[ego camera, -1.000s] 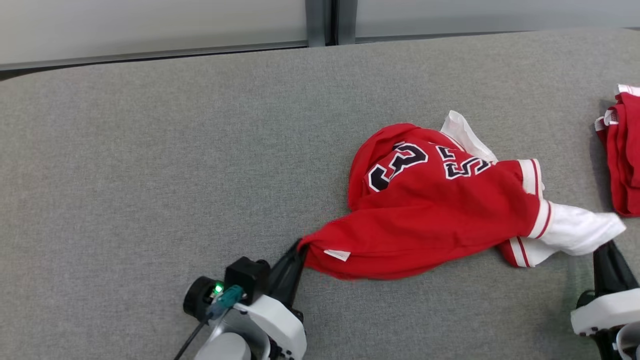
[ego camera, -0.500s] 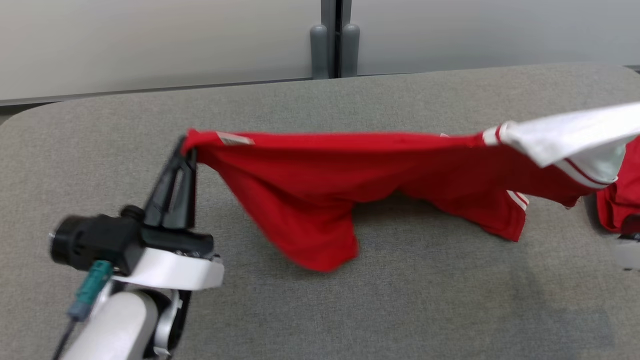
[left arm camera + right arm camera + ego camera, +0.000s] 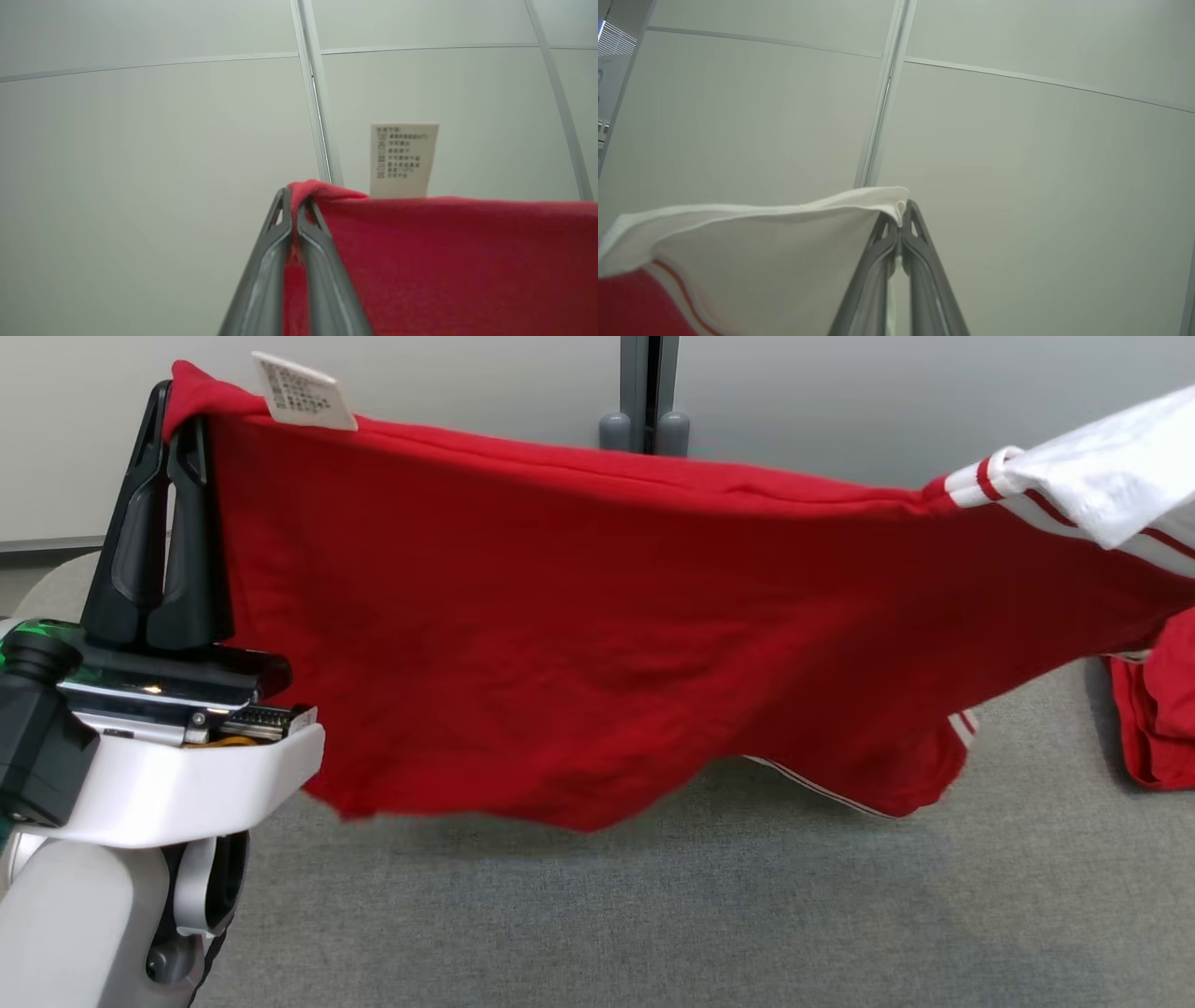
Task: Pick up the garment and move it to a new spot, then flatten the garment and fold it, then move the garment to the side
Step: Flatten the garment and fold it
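Left gripper (image 3: pixel 175 420) and right gripper (image 3: pixel 901 210), both pinched on the shirt (image 3: pixel 560 616), have lifted it up from the table (image 3: pixel 653 915), ready for moving.

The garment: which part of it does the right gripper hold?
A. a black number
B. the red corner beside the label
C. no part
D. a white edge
D: in the right wrist view the right gripper is shut on the white edge of the garment.
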Controlling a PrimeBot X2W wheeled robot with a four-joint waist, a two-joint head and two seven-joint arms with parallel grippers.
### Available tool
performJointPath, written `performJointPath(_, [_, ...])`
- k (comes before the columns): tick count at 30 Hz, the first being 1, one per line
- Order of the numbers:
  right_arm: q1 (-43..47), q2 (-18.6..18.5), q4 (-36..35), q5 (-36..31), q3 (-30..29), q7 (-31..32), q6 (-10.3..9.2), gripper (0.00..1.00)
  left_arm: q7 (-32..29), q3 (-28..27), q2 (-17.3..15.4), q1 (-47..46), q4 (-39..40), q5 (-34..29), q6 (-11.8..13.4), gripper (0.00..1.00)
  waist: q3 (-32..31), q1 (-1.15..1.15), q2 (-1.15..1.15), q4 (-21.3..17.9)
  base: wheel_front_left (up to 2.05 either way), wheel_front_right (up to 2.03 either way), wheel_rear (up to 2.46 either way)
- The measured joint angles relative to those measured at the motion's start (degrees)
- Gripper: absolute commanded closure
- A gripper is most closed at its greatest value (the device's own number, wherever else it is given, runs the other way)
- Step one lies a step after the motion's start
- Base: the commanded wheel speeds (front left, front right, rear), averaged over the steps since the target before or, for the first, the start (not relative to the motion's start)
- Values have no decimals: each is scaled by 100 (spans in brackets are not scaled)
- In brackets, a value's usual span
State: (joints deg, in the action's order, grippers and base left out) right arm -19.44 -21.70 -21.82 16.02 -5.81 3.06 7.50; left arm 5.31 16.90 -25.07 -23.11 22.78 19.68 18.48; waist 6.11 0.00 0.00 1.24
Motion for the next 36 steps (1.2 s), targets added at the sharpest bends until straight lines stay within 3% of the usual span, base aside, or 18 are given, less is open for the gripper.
performJointPath(7, [-463,3,230,199,266,134,0,100,-47,-18,1,-246,-133,62,-29,100,166,0,0,10,0,0,0])
performJointPath(12, [-1479,-103,883,443,606,101,0,100,-3,-82,102,-941,-724,176,-137,100,530,0,0,31,0,0,0])
performJointPath(19, [-3245,-100,2224,697,1269,-180,0,100,163,-103,338,-2245,-2040,378,-500,100,1083,0,0,20,0,0,0])
performJointPath(20, [-3873,-41,2778,767,1488,-323,0,100,255,-107,428,-2783,-2553,410,-619,100,1248,0,0,13,0,0,0])
performJointPath(21, [-3873,-41,2778,767,1488,-323,0,100,255,-107,428,-2783,-2553,410,-619,100,1248,0,0,13,0,0,0])
performJointPath(27, [-5506,224,4302,945,2039,-911,0,100,645,-201,643,-4142,-4185,513,-934,100,1526,0,0,-6,0,0,0])
performJointPath(36, [-6473,691,6199,1181,3034,-1444,0,100,918,-154,1020,-4979,-6469,616,-1486,100,1516,0,0,-41,0,0,0])
